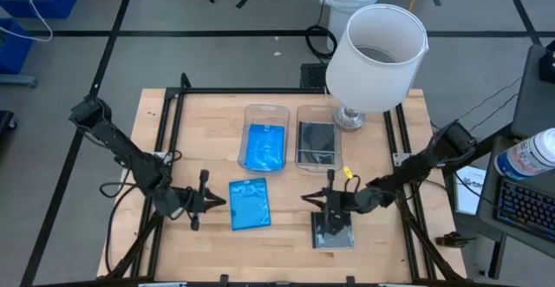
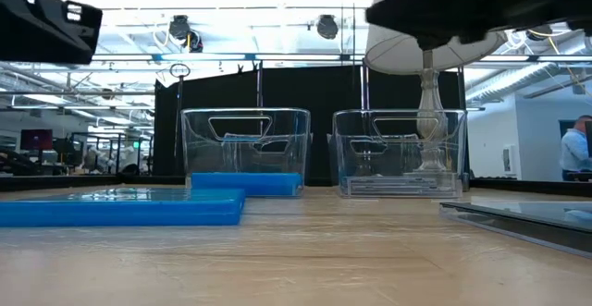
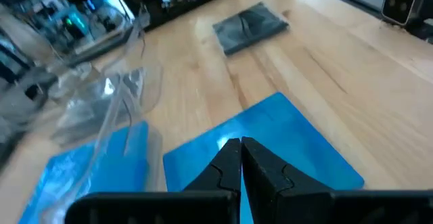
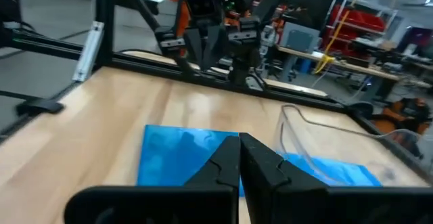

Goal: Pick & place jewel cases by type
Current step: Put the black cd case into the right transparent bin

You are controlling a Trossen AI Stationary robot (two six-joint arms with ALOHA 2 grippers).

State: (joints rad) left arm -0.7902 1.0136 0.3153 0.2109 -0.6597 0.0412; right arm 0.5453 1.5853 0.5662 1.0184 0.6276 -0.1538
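A bright blue jewel case (image 1: 250, 204) lies flat on the table near its middle, also seen in the low view (image 2: 120, 206). A dark grey square case (image 1: 334, 231) lies flat to its right, under my right arm. One clear bin (image 1: 264, 138) holds a blue case (image 1: 264, 146); the bin (image 1: 317, 135) beside it holds a grey case (image 1: 316, 138). My left gripper (image 1: 222, 202) is shut, just left of the loose blue case and above the table (image 3: 240, 158). My right gripper (image 1: 305, 198) is shut too (image 4: 239, 158), between the two loose cases, pointing left.
A table lamp with a white shade (image 1: 377, 57) stands at the table's far right, behind the right bin. A black frame rail (image 1: 286, 90) runs round the table. Bare wood (image 1: 204, 131) lies left of the bins.
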